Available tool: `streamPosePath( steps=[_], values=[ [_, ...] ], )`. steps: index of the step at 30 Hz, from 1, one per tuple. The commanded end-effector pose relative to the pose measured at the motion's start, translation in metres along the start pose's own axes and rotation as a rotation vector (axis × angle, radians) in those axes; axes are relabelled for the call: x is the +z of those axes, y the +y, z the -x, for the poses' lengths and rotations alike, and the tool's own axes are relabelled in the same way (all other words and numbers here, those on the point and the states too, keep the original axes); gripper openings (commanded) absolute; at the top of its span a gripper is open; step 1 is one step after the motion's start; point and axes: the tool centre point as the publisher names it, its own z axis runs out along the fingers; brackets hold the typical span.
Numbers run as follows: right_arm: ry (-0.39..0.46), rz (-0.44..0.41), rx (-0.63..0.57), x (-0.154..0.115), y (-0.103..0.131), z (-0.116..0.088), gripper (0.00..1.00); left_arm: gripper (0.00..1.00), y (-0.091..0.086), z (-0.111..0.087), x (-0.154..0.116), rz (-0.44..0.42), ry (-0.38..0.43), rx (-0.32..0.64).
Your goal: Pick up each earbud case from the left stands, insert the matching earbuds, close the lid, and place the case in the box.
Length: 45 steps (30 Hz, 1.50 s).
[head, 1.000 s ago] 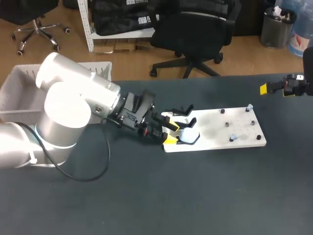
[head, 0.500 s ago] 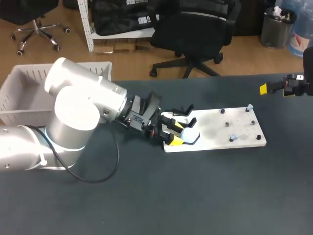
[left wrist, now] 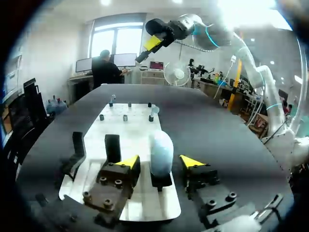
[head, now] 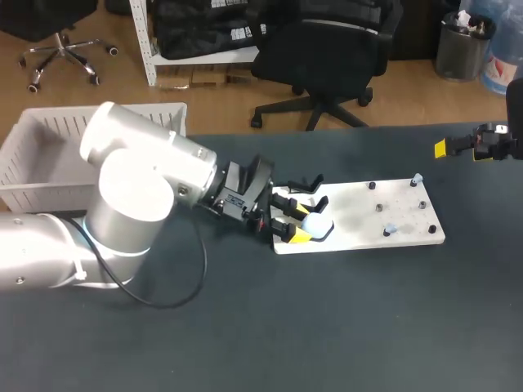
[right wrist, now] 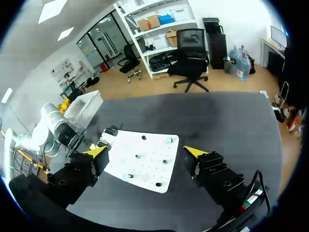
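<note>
The left arm's gripper (left wrist: 159, 162) sits low over the near end of a flat white pegboard (left wrist: 140, 123), its two yellow-tipped fingers (left wrist: 129, 162) spread apart, one on either side of a pale blue-white, rounded earbud case (left wrist: 161, 152). From where I stand there is a sliver of space between each tip and the case, so the gripper grips nothing. The case stands squarely between the fingers on a small black stand (left wrist: 161, 180), its long axis upright and its rounded end pointing up, away from the board. Beside the left finger are two more black stands (left wrist: 112, 146), and ahead of the gripper, at the far end of the board, a cluster of short dark pegs (left wrist: 124, 117) stands up. Behind the left arm, well away from its gripper, sits a white slatted plastic box (head: 49, 155); the arm hides part of its inside. The right arm's gripper (right wrist: 146, 151) hangs high above the table, well apart from the board, with its fingers spread wide and nothing between them.
</note>
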Motion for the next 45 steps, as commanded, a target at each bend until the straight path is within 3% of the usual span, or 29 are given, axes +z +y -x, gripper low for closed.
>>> streamPosePath(
  steps=[1,25,28,35,41,45],
  values=[
    [0.001,0.002,-0.001,0.000,-0.001,0.000,1.00,0.49,0.002,-0.002,0.004,0.006,0.000,-0.002],
    [0.001,0.002,-0.001,0.000,-0.001,0.000,1.00,0.43,0.009,0.001,0.010,0.029,-0.016,-0.004],
    [0.001,0.002,-0.001,0.000,-0.001,0.000,1.00,0.33,0.008,0.001,0.010,0.030,-0.020,-0.005],
    [0.001,0.002,-0.001,0.000,-0.001,0.000,1.00,0.30,0.004,0.001,0.007,0.027,-0.029,-0.004],
    [0.001,0.002,-0.001,0.000,-0.001,0.000,1.00,0.00,0.000,0.005,0.001,0.026,-0.056,-0.003],
    [0.001,0.002,-0.001,0.000,-0.001,0.000,1.00,0.00,-0.004,0.014,-0.011,0.028,-0.095,0.007]
  ],
)
